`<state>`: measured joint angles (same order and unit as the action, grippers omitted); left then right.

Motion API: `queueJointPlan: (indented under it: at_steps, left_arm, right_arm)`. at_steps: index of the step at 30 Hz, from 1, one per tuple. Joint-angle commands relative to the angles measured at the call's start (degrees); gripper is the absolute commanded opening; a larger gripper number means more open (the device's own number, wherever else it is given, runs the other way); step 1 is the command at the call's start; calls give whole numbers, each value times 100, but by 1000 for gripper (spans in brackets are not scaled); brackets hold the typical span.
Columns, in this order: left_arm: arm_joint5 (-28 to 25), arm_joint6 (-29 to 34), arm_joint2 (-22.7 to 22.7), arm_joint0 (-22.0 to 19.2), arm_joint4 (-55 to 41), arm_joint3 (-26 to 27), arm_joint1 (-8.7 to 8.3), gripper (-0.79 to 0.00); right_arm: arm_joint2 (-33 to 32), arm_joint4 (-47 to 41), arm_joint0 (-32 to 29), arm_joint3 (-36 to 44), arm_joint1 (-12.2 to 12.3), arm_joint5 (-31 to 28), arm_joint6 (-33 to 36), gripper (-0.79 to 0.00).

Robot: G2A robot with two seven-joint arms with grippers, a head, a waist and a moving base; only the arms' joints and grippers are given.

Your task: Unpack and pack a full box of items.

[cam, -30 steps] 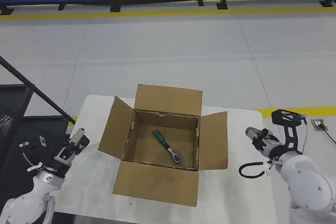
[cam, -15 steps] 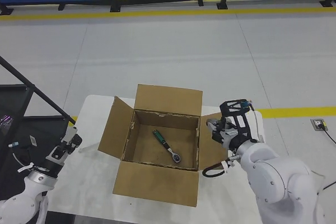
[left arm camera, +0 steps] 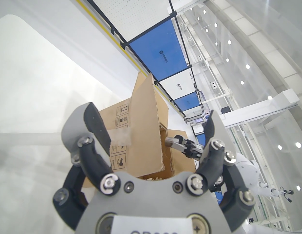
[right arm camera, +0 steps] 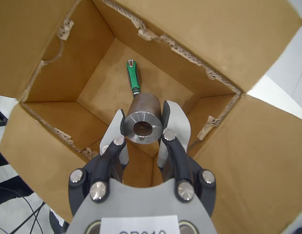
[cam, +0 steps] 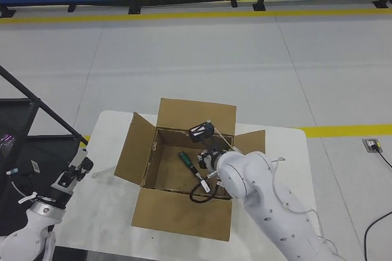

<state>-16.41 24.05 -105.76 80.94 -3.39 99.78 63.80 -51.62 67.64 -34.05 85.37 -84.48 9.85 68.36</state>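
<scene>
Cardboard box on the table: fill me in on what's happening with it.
The right gripper is shut on a hollow metal cylinder and holds it over the inside of the open cardboard box. A green-handled ratchet wrench lies on the box floor. The left gripper is open and holds nothing, off to the box's side over the table.

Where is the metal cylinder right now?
In the right wrist view, the metal cylinder is clamped in the right gripper, held over the open cardboard box, above the green-handled wrench lying on the box floor.
</scene>
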Motion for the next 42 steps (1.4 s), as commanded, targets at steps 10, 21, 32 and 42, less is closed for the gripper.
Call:
queueJointPlan:
  at_steps: [10,21,32,42]
  left_arm:
    - [64,-10,42,17,88,75,-11,0]
    - [94,-62,60,76,143,147,-17,0]
    - [101,-76,58,138,180,223,-24,0]
    - [92,-85,51,193,179,262,-29,0]
  right_arm:
    - [1156,-266,895,-2361,-566,157,-259,-785]
    - [1370,-528,1354,-3901,-988,440,-907,-785]
    - [1374,-724,1556,-4636,-1247,329,-1198,-637]
    - [1309,-698,1603,-4804,-1361,326,-1323,-425]
